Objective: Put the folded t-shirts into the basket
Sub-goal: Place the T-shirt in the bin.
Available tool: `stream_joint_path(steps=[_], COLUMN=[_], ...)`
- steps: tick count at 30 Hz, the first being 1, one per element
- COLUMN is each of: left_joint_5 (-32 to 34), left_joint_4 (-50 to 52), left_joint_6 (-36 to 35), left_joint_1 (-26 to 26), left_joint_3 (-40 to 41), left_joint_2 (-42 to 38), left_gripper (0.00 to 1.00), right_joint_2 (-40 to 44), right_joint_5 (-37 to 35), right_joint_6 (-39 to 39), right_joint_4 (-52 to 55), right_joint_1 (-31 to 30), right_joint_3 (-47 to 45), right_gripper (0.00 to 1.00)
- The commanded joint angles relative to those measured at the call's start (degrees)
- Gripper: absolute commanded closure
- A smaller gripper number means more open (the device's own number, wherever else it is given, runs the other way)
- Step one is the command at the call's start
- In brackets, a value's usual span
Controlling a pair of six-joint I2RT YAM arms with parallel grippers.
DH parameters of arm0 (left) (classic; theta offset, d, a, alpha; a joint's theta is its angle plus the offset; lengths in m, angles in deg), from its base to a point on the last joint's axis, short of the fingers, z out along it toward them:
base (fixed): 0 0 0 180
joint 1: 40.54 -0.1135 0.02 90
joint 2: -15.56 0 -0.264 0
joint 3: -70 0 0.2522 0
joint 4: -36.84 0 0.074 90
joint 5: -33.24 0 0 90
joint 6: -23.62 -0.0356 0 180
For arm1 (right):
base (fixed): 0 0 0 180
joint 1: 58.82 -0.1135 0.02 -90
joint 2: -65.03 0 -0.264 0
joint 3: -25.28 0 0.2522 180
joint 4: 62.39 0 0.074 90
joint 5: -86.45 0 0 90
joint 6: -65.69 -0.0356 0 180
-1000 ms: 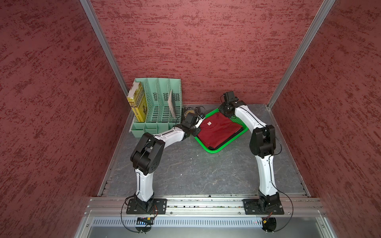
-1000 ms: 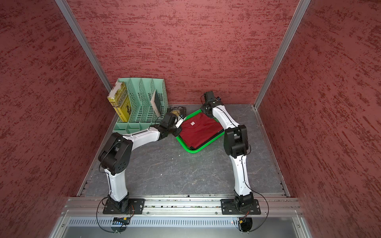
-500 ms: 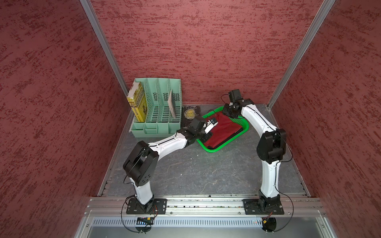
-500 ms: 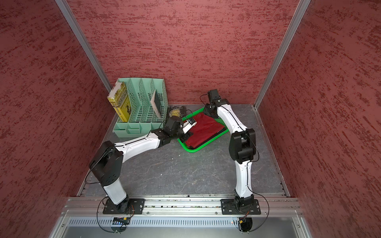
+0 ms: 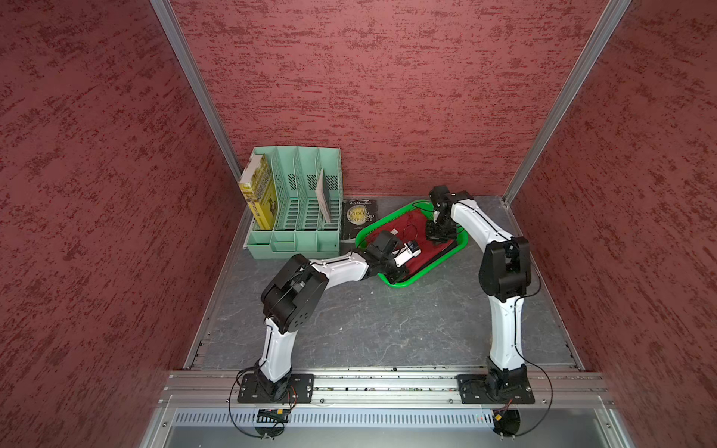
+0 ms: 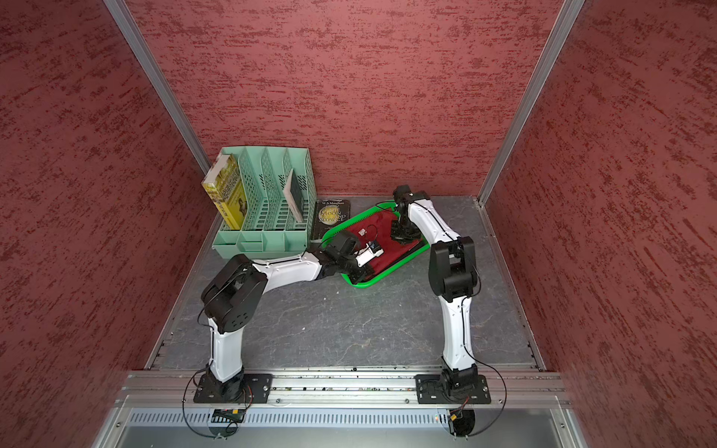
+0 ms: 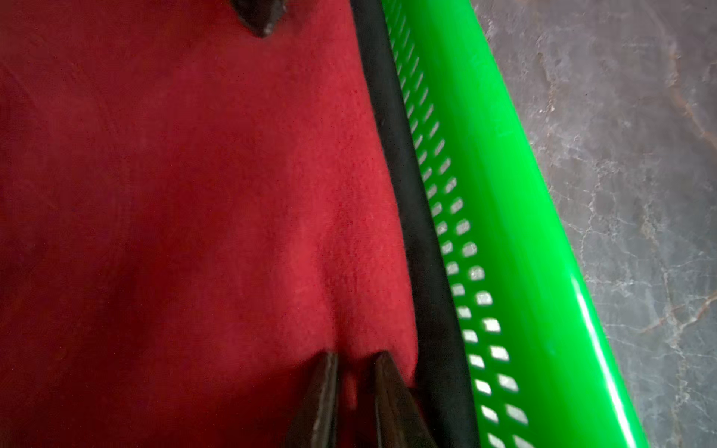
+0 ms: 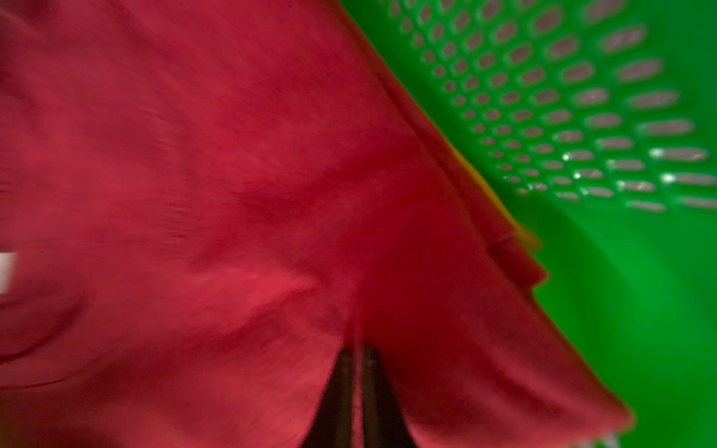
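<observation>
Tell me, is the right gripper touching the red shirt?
Touching. The right wrist view shows the right gripper shut, with a raised fold of the red shirt pinched between its fingertips.

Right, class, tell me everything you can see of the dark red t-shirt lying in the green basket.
The dark red t-shirt is soft, matte knit cloth, folded flat, with a small white neck label showing. It lies on top inside the green basket, over a black t-shirt whose edge peeks out beside the perforated wall. The left gripper and right gripper are both down on it, their fingers pinching small ridges of the cloth, which puckers toward them.
</observation>
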Motion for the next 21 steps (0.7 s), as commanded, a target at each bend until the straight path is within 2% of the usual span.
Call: stream_joint_path(steps=[1, 7, 13, 17, 20, 21], left_joint_5=[6.92, 8.43, 10.06, 9.94, 8.47, 8.48], left_joint_4=[8.63, 8.79, 15.21, 15.24, 13.64, 12.71], left_joint_6=[2.09, 3.61, 6.44, 8.64, 11.53, 12.12], left_joint_1=[0.45, 0.12, -1.38, -1.48, 0.10, 0.70], left_joint_3=[-1.35, 3.31, 6.13, 11.04, 15.89, 17.62], left_joint_2=[3.00, -0.28, -4.72, -12.82, -23.12, -26.79], left_gripper=[0.83, 0.83, 0.83, 0.80, 0.79, 0.79], right_joint_2=[-2.06, -3.90, 0.26, 8.75, 19.09, 22.31], right_joint_5=[-3.25, -2.61, 0.56, 12.53, 21.94, 22.67], right_joint_6=[1.37, 1.53, 1.13, -0.45, -5.66, -7.16], right_joint_4=[2.12, 0.61, -1.69, -9.79, -21.50, -24.26], right_joint_1=[1.63, 3.98, 4.32, 4.36, 4.28, 4.28], right_joint_3=[-1.23, -3.34, -7.10, -14.65, -25.04, -28.21], right_gripper=[0.95, 0.95, 0.89, 0.79, 0.70, 0.68])
